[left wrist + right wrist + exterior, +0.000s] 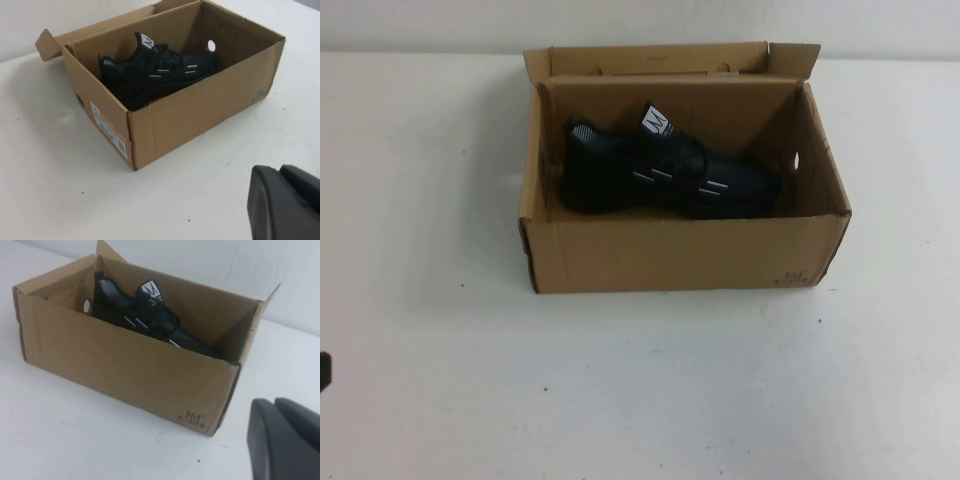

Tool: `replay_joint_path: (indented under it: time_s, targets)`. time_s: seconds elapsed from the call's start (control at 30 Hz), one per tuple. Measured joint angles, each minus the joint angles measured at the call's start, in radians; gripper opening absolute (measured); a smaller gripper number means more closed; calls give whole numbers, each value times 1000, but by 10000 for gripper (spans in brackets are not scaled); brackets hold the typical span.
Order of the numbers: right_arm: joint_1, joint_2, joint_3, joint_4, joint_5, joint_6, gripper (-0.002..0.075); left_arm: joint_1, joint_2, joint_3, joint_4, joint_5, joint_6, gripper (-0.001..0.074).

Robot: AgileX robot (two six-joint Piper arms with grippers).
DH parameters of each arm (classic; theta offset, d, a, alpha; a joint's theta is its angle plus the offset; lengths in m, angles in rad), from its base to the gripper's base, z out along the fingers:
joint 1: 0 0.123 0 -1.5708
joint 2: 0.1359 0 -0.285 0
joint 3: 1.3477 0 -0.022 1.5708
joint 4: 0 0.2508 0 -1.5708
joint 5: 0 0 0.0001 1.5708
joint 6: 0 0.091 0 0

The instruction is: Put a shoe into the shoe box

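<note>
The black mesh shoe (665, 175) lies on its sole inside the brown cardboard shoe box (670, 255), toe to the right, white tongue label up. It also shows in the left wrist view (157, 70) and in the right wrist view (145, 315), each time inside the shoe box (200, 110) (125, 370). My left gripper (280, 170) is shut and empty, high over the table, well clear of the box's front left corner. My right gripper (274, 402) is shut and empty, off the box's front right corner. Neither touches the box.
The box stands at the middle back of a white table (640, 400), its flaps open. A dark bit of my left arm (324, 368) shows at the high view's left edge. A pale wall (420, 25) runs behind the table.
</note>
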Motion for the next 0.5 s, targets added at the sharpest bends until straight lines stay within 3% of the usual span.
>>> replay_joint_path:
  time_s: [0.27,0.5]
  targets:
    - [0,0,0,0,0,0,-16,0,-54,68,36,-167,0,-1]
    - [0,0,0,0,0,0,-16,0,-220,311,237,-372,-9,-1]
